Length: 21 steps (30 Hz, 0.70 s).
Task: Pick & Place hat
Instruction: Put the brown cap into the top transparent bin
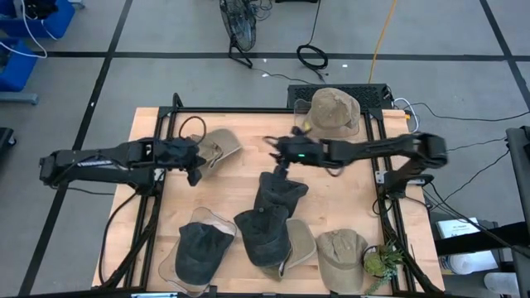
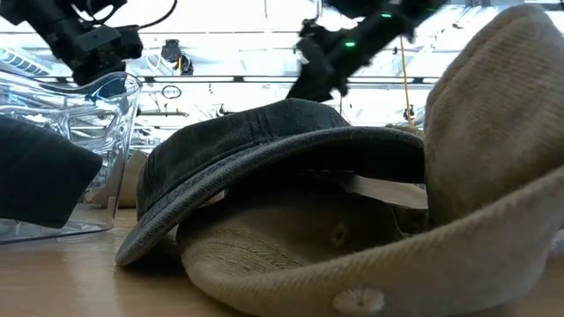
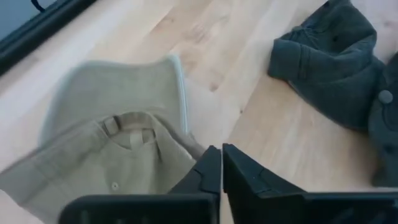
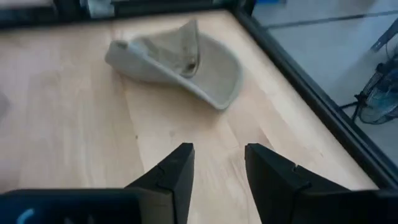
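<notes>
hats on worktop | tan cap [image 1: 217, 145] far-left, upside down | tan bucket hat [image 1: 333, 110] far-right | 3 dark caps [image 1: 267, 222] + 2 tan caps [image 1: 342, 252] near edge, overlapping

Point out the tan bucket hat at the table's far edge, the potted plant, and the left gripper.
tan bucket hat [image 1: 334, 110], high view, on its crown
potted plant [image 1: 381, 261], high view, on its leaves
left gripper [image 1: 195, 172], high view, between its fingertips

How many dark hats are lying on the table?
3. One dark cap sits at the near left, one at the near centre, and one just behind it, mid-table. Others may be hidden beneath the pile.
</notes>
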{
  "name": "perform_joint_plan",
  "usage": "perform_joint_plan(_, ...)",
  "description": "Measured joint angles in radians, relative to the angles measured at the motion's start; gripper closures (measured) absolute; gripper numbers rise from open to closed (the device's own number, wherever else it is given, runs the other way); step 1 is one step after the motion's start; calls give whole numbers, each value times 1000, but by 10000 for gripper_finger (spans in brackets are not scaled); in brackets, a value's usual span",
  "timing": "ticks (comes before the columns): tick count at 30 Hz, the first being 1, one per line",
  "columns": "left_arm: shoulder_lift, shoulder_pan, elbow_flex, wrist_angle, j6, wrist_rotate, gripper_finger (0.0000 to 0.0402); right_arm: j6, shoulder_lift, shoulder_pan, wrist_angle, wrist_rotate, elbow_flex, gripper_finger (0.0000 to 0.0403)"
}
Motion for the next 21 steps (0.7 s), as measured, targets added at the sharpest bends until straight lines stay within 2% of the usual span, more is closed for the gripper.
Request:
perform_joint_plan(3,42,3,36,3,29,-5,344,47,-108,0,130,25,-133,280)
perform_joint_plan(6,70,13,65,11,26,-6,302,68,-175,12,142,103,-200,284)
perform_joint_plan(9,99,19,77,7,24,28,247,63,-210,25,136,153,-212,290)
perform_joint_plan(12,129,22,73,-1,22,51,184,58,-214,27,136,154,-212,296)
perform_joint_plan(17,200,20,56,-37,34,53,79,56,-207,27,132,154,-213,306)
perform_joint_plan(21,272,21,46,-52,36,19,15,56,-207,27,133,152,-213,309)
